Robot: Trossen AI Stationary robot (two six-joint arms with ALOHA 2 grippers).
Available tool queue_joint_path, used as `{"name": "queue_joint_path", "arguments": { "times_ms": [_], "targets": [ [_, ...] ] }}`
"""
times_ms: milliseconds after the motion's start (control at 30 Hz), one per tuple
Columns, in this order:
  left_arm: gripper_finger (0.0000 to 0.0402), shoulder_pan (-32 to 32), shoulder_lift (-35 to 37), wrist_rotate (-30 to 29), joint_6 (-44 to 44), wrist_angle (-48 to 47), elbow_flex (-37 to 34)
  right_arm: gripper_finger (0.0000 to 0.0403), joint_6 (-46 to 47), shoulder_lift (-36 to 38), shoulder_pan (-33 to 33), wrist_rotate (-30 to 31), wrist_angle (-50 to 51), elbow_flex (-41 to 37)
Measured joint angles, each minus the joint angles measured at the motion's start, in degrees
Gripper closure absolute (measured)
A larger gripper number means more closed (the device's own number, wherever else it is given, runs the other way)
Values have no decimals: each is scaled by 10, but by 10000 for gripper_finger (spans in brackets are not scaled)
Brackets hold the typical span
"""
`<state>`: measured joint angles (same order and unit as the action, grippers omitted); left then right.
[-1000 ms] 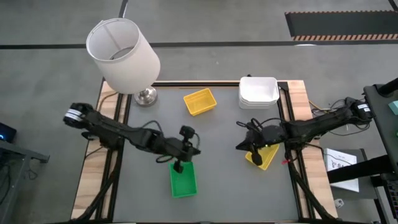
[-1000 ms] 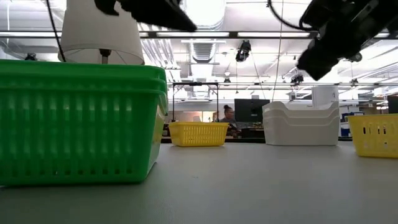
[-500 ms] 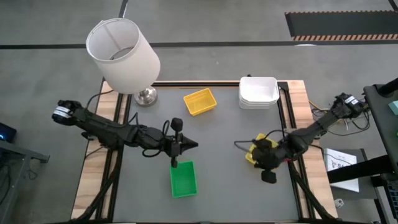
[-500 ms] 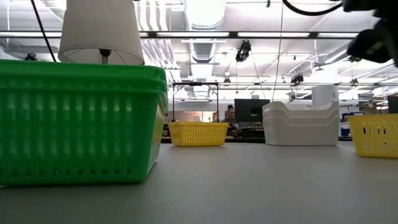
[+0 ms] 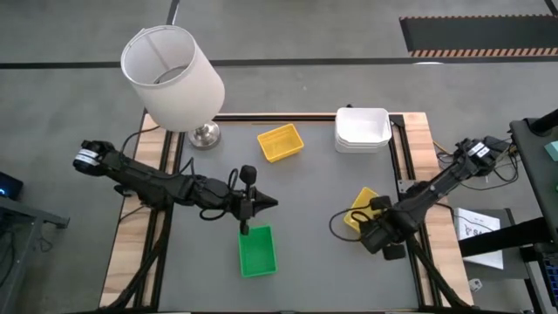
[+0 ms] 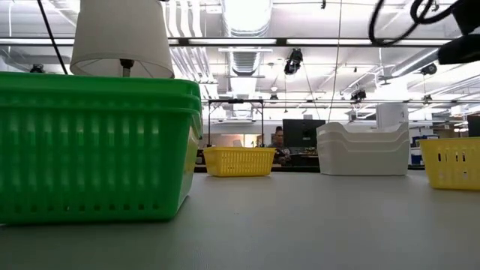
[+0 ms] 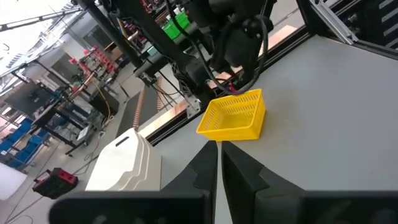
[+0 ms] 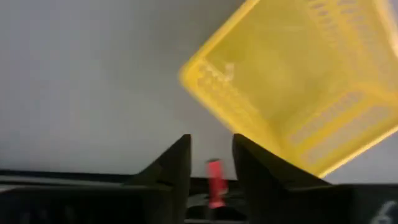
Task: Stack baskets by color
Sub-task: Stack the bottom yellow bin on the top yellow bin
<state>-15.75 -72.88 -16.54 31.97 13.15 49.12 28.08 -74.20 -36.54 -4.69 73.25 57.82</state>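
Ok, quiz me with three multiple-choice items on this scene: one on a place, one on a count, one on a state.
1. Where on the table is the stack of white rectangular plastic baskets?
A) near left corner
B) far right corner
C) middle
2. The yellow rectangular plastic baskets lie in how many separate spots?
A) one
B) two
C) four
3. The left claw is:
A) open
B) shut and empty
C) shut on a basket
Answers: 1 B, the high view shows it there; 2 B, one at the back, one nearer the right edge; 3 B, its wrist view shows the fingers together with nothing between.
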Motion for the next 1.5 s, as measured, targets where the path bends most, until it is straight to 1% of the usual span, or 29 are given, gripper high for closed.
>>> {"name": "queue_joint_path", "arguments": {
  "times_ms": [100, 233, 300, 433, 500, 567, 633, 800, 833, 900, 1000, 1100, 1200, 1333, 1433, 1500],
  "targets": [
    [396, 0, 0, 0, 0, 0, 0, 264, -61, -21, 0, 33, 6, -7],
    [396, 0, 0, -1, 0, 0, 0, 229, -133, -46, 0, 47, 10, -14],
    [396, 0, 0, -2, 0, -1, 0, 223, -159, -60, 0, 48, 9, -20],
    [396, 0, 0, -2, 1, -1, 0, 225, -168, -86, 0, 48, 7, -31],
    [396, 0, 0, -2, 4, -2, 0, 237, -174, -96, 0, 49, 2, -36],
    [396, 0, 0, -2, 4, -2, 0, 257, -182, -106, 0, 49, -1, -38],
    [396, 0, 0, -3, 4, -2, 0, 287, -191, -114, 0, 49, -8, -39],
    [396, 0, 0, -8, 5, -5, 0, 376, -207, -123, 1, 49, -25, -39],
    [396, 0, 0, -13, 5, -5, 0, 384, -207, -123, 1, 49, -24, -38],
    [396, 0, 0, -31, 7, -5, 0, 387, -207, -122, 1, 49, -25, -31],
    [396, -1, 5, -75, 34, -9, 0, 389, -213, -122, 5, 49, -26, -4],
    [396, -1, 26, -109, 73, -39, 0, 389, -215, -125, 24, 60, -25, 35],
    [396, -1, 57, -113, 73, -79, 0, 390, -211, -135, 58, 73, -15, 86],
    [396, -5, 105, -110, 14, -113, -6, 390, -209, -160, 109, 79, 9, 171],
    [396, -5, 136, -109, -29, -115, -22, 390, -235, -196, 145, 81, 43, 251],
    [396, -5, 153, -108, -43, -113, -37, 390, -264, -222, 167, 98, 69, 304]
  ]
}}
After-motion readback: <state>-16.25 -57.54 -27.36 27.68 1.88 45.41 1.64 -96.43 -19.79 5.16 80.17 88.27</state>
